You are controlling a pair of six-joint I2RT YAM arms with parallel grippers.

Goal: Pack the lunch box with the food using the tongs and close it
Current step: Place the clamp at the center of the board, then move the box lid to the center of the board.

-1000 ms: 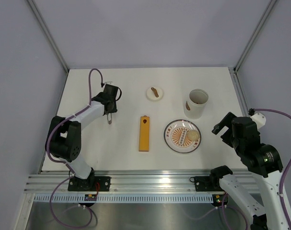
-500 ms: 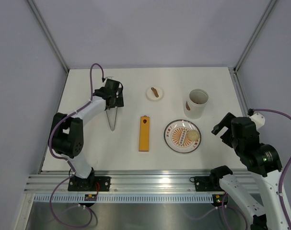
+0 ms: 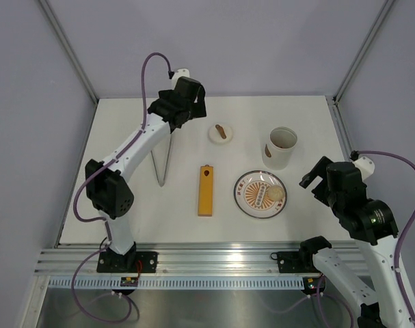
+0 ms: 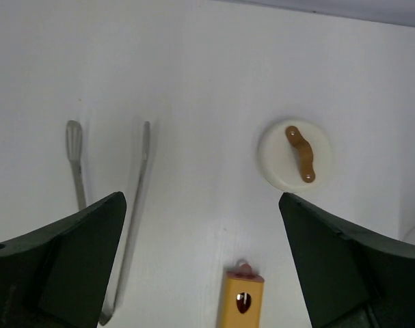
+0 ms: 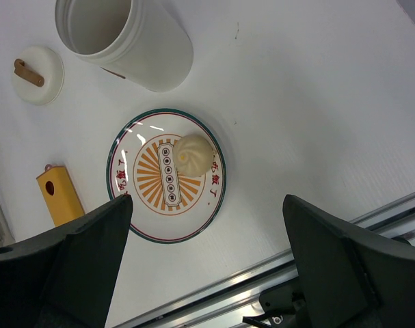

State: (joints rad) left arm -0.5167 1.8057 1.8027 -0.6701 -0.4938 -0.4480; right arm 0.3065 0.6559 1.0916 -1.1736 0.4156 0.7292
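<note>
lunch box [image 3: 282,146] upright, open | food [image 3: 275,194] on plate [image 3: 241,199] | tongs [image 3: 161,176] lying flat

A robotics lab test cell, seen from above. A plain white bench [image 3: 303,116] sits boxed in by bare pale grey walls [image 3: 214,41] and slanting metal frame posts [image 3: 70,51]. Along its near edge runs a slotted aluminium rail [image 3: 214,256], with a white-and-black left arm [image 3: 135,147] and right arm [image 3: 363,220] bolted to it, each trailing purple cables [image 3: 147,75]. A few props lie sparsely on the bench: a patterned plate [image 3: 248,206], a white lunch box [image 3: 281,152], metal tongs [image 3: 163,160] and an orange bar [image 3: 205,191].
</note>
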